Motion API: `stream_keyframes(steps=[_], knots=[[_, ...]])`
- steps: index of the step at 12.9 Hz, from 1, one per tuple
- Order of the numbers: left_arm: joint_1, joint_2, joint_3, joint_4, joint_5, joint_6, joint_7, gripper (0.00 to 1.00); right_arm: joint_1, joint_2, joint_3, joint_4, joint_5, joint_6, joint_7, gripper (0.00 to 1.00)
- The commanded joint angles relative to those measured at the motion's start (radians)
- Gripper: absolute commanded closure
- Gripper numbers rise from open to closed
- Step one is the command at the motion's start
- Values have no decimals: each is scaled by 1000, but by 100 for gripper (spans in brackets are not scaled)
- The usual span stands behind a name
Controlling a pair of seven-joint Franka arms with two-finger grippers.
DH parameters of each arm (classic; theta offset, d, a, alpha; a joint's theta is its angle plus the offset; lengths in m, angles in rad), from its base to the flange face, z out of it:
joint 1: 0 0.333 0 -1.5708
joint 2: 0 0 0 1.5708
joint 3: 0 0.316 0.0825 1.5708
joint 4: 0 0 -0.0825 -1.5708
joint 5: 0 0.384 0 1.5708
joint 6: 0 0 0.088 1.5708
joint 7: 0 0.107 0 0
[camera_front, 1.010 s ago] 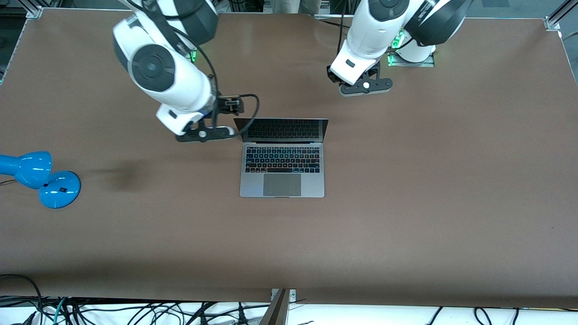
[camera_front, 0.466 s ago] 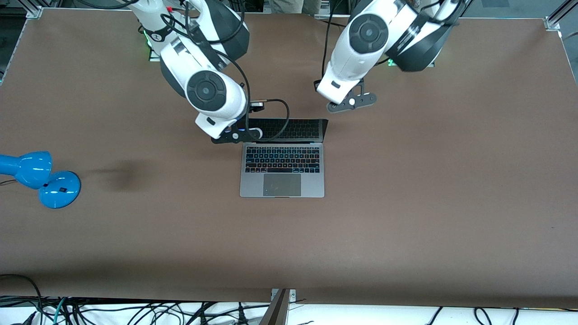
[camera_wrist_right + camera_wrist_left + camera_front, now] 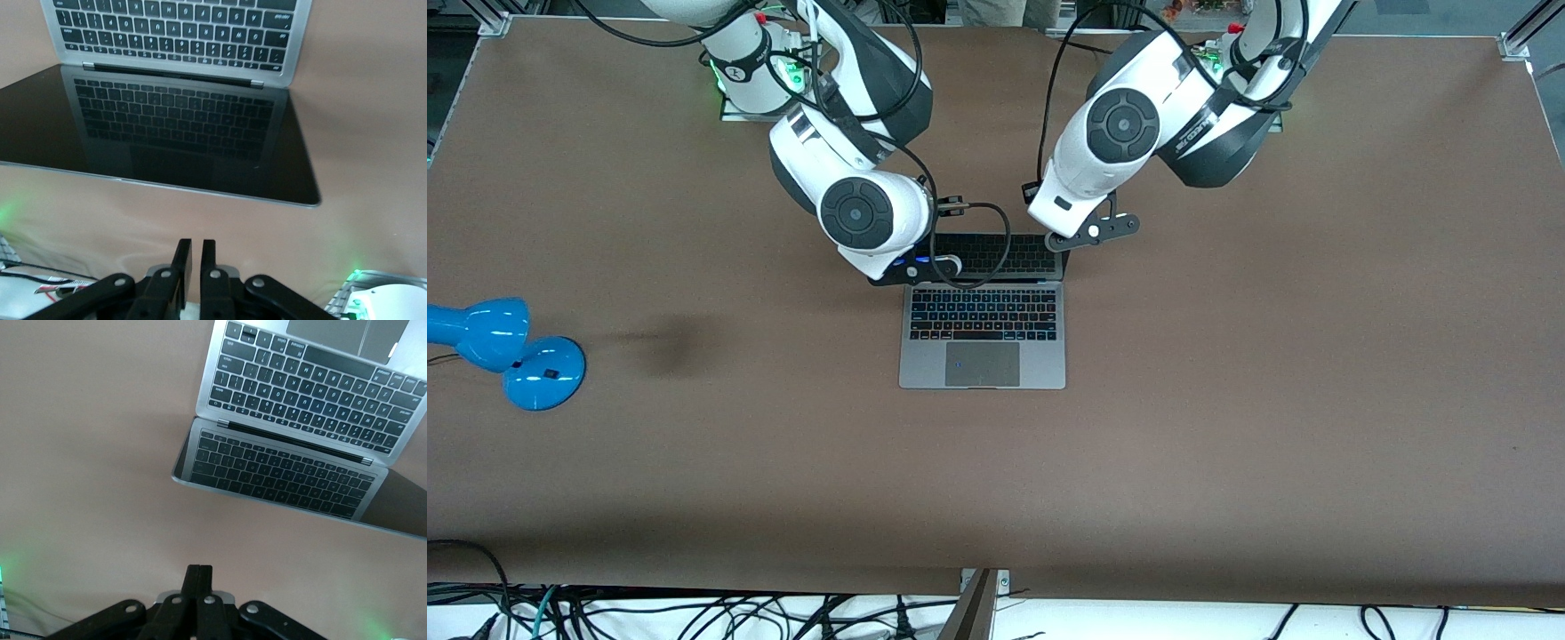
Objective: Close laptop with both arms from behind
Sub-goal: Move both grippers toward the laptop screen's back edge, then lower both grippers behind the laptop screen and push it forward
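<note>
On the wide brown table (image 3: 1227,400) sat the slim silver-grey metal laptop (image 3: 983,333), with its lid up and its dark shiny screen (image 3: 167,140) showing a mirror picture of the black keys. Its grey trackpad (image 3: 983,364) lay on the part nearest the front camera, and the black keyboard (image 3: 983,314) lay between the trackpad and the screen. Two big white robot arms with black bands reached down to the top edge of the screen. The right arm (image 3: 845,169) had its black right gripper (image 3: 196,257) up above the screen's corner at the right arm's end of the table. Its two fingers were pressed close together with only a thin crack between them, and they pinched nothing. Just under this gripper in the right wrist view was the thin silver rim of the lid, and past the rim came the dark screen and then the keys. The left arm (image 3: 1138,133) had its black left gripper (image 3: 198,583) up over the table beside the screen's corner at the left arm's end. Its fingers were pressed tight together, and they held nothing too. The lid's edge was apart from this gripper in the left wrist view, with bare table between them. A shiny blue desk lamp (image 3: 503,351) with a round base stood well apart from both grippers, at the right arm's end of the table.
</note>
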Motion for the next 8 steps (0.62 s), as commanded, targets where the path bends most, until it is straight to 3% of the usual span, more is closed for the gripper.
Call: stream_keyframes(steps=[1, 6, 8], knots=[[-10, 43, -4, 26, -3, 14, -16, 100, 3, 11, 0, -3, 22, -6, 10, 87], [-10, 91, -3, 22, 8, 49, -3, 100, 10, 44, -2, -3, 16, 5, 8, 88], [-10, 102, -4, 29, 34, 60, -5, 100, 10, 57, -5, -3, 14, 26, 8, 94]])
